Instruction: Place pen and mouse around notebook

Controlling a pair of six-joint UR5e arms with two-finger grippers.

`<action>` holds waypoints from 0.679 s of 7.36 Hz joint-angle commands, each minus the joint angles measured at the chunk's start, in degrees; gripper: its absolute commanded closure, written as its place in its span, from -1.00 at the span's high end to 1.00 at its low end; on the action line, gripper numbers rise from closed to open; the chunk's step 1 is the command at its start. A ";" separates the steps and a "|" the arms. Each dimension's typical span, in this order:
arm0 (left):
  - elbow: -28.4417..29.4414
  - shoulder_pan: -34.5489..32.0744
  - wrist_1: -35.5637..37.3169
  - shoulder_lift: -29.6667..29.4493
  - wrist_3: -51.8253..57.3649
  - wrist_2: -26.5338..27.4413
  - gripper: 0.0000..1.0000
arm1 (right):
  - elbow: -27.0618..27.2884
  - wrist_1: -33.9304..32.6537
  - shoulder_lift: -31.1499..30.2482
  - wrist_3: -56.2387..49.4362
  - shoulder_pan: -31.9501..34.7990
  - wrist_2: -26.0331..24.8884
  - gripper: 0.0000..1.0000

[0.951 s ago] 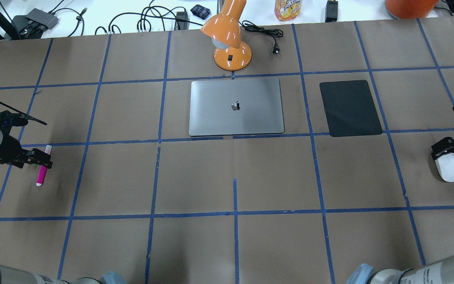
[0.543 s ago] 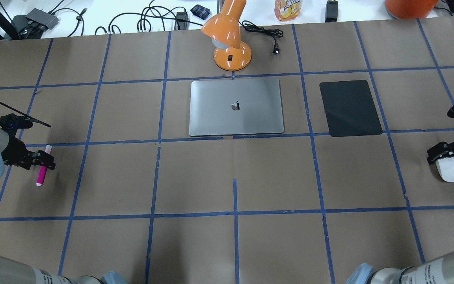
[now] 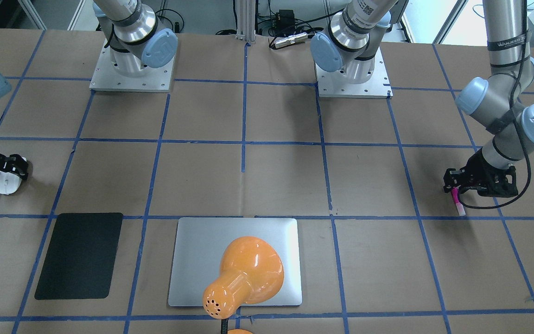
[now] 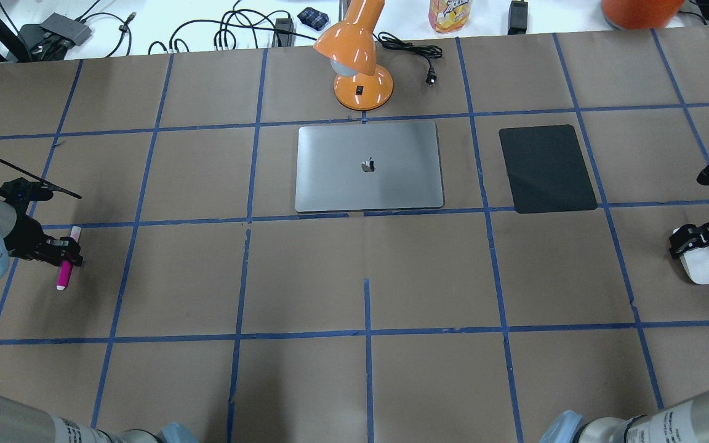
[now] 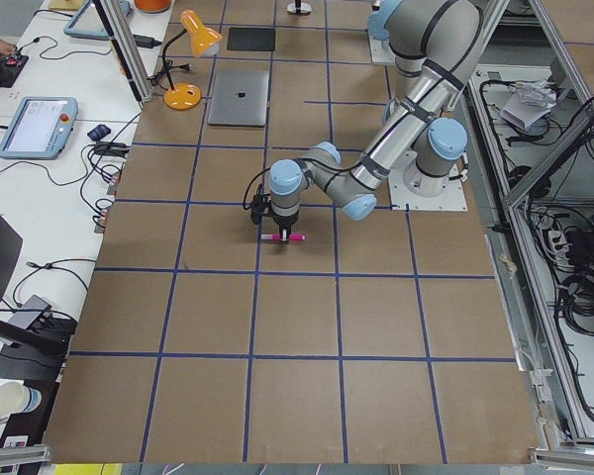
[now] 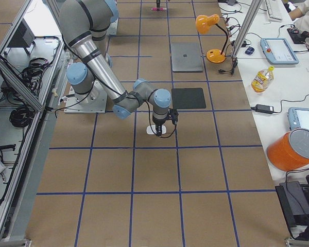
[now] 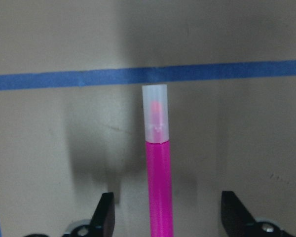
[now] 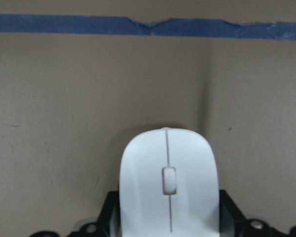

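The magenta pen (image 4: 63,274) lies on the brown table at the far left, its pale cap pointing away from the robot. My left gripper (image 4: 68,253) straddles its middle; in the left wrist view the fingers (image 7: 104,212) stand well clear of the pen (image 7: 158,168), so it is open. The white mouse (image 4: 701,267) rests at the far right. My right gripper (image 4: 690,241) is over its far end, and the right wrist view shows its fingers on either side of the mouse, not yet closed on it. The silver notebook (image 4: 368,166) lies shut at centre back, away from both grippers.
An orange desk lamp (image 4: 357,67) stands just behind the notebook, and in the front-facing view its shade overhangs the notebook (image 3: 193,260). A black mat (image 4: 546,168) lies to the right of the notebook. A loose power plug (image 4: 431,79) lies beside the lamp.
The right gripper came down slightly over the mouse's far end and its fingers began to close. The left gripper shifted slightly along the pen and stayed astride it.
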 commanded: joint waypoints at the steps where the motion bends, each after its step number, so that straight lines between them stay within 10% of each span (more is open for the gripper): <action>1: 1.05 0.05 0.00 -0.29 -0.18 0.08 -1.00 | -0.08 0.33 -0.15 0.10 0.00 -0.09 -0.19; 5: 2.02 -0.56 -0.96 2.25 -9.11 0.87 -1.00 | -9.10 9.87 -1.47 7.26 4.80 1.13 -0.19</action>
